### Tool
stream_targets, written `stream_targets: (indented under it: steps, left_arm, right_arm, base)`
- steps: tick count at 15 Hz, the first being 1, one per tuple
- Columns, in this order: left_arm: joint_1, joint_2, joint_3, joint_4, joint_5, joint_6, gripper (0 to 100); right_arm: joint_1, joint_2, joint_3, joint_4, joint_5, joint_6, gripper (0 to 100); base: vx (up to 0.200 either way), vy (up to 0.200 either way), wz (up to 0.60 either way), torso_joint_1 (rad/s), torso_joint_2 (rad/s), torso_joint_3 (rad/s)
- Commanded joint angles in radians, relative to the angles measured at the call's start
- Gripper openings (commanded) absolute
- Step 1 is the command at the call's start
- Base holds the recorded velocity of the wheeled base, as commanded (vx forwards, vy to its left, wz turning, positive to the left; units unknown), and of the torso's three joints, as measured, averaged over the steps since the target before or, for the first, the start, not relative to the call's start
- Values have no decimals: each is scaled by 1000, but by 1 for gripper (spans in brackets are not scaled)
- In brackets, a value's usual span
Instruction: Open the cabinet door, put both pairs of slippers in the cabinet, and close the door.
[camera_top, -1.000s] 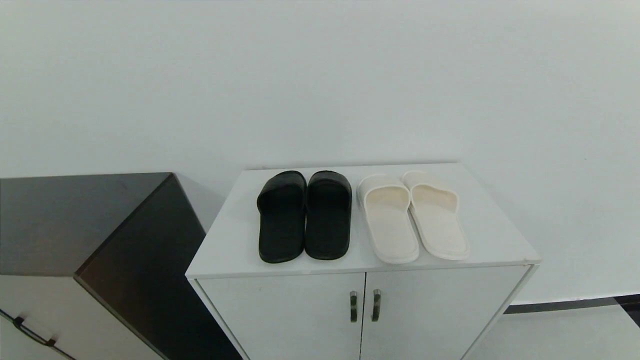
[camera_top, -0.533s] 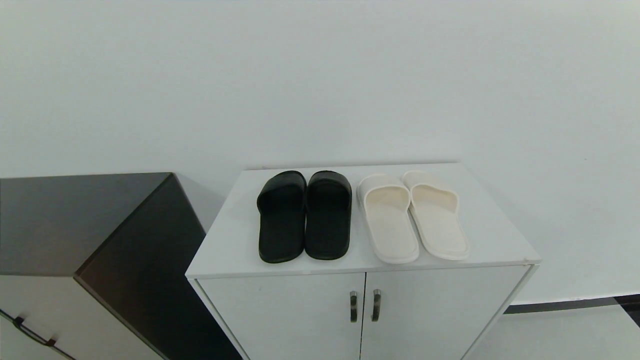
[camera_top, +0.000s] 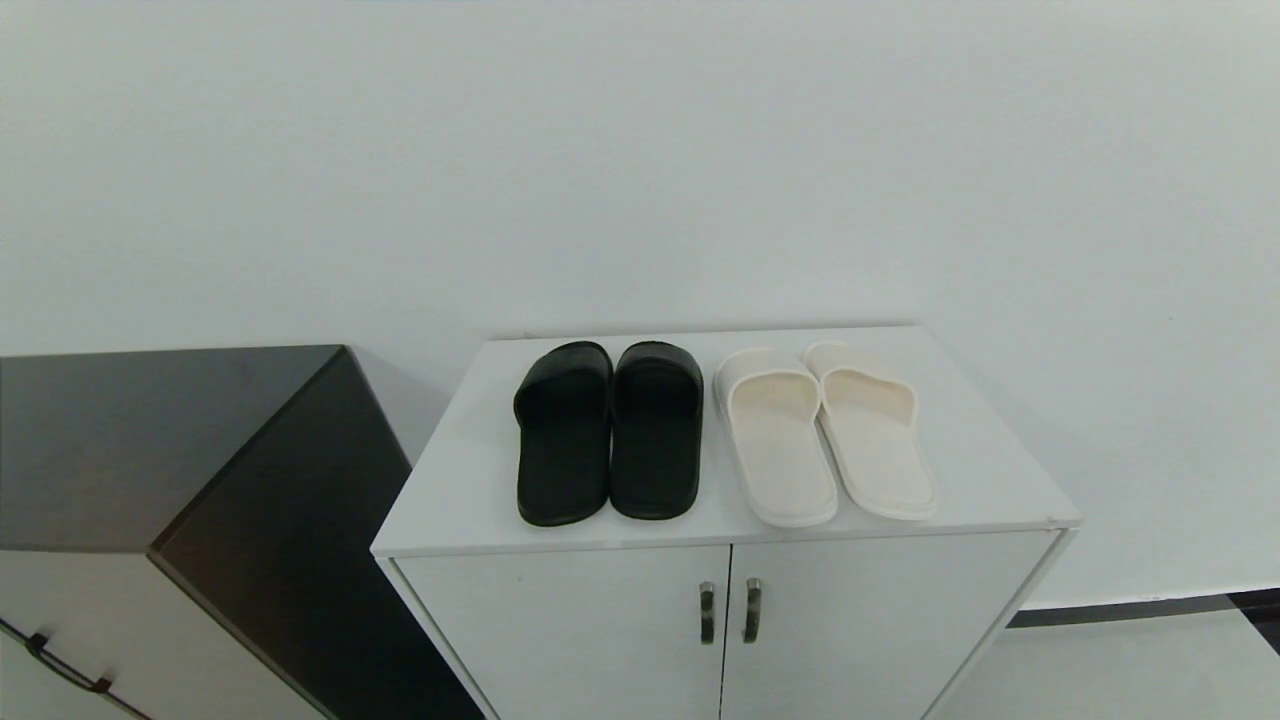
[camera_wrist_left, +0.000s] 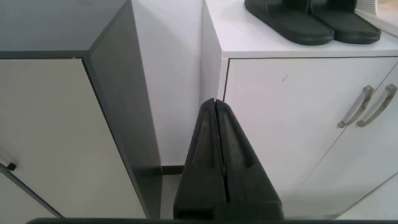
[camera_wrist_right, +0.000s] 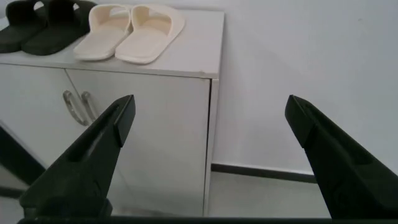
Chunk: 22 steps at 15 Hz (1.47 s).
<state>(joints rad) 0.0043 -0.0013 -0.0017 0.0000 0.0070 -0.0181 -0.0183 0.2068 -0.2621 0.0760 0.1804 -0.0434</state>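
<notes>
Two pairs of slippers on the shut white cabinet (camera_top: 560, 630), grippers held low in front.
Left gripper (camera_wrist_left: 216, 115) pressed flat together, empty, facing the cabinet's left corner; right gripper (camera_wrist_right: 208, 109) spread wide, empty, facing its right corner. Smooth black slippers (camera_top: 608, 435) at 9 o'clock of matte cream slippers (camera_top: 825, 435); curved metal handles (camera_top: 707, 611) at 6 o'clock.

No visible change over last second: black slippers (camera_top: 640, 450), white slippers (camera_top: 790, 450), cabinet doors (camera_top: 560, 630) unmoved.
</notes>
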Motion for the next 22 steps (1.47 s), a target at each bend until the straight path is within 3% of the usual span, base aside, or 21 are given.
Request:
stream_targets:
  steps: [1, 3, 6, 9, 12, 17, 22]
  left_arm:
    - [-1, 1, 0, 0, 1, 0, 0]
    - [0, 1, 0, 0, -1, 3, 0]
    - [0, 1, 0, 0, -1, 4, 0]
    - [0, 1, 0, -2, -1, 12, 0]
    - [-1, 1, 0, -2, -1, 12, 0]
    - [-1, 1, 0, 0, -2, 12, 0]
    - [-1, 1, 0, -2, -2, 10, 0]
  right_arm:
    - [37, 424, -112, -128, 42, 8, 100]
    - [153, 600, -195, -220, 7, 123, 100]
    - [437, 767, -304, -260, -197, 301, 100]
    - [627, 892, -382, -317, -306, 339, 100]
    - [696, 1040, -445, -349, -388, 320, 100]
    - [748, 1335, -511, -625, -608, 289, 100]
    - [750, 1501, -660, -648, -719, 229, 100]
  base:
    - [0, 0, 0, 0, 0, 0]
    - [0, 0, 0, 0, 0, 0]
    - [0, 0, 0, 0, 0, 0]
    - [0, 0, 0, 0, 0, 0]
    - [0, 0, 0, 0, 0, 0]
    - [0, 0, 0, 0, 0, 0]
    - [0, 0, 0, 0, 0, 0]
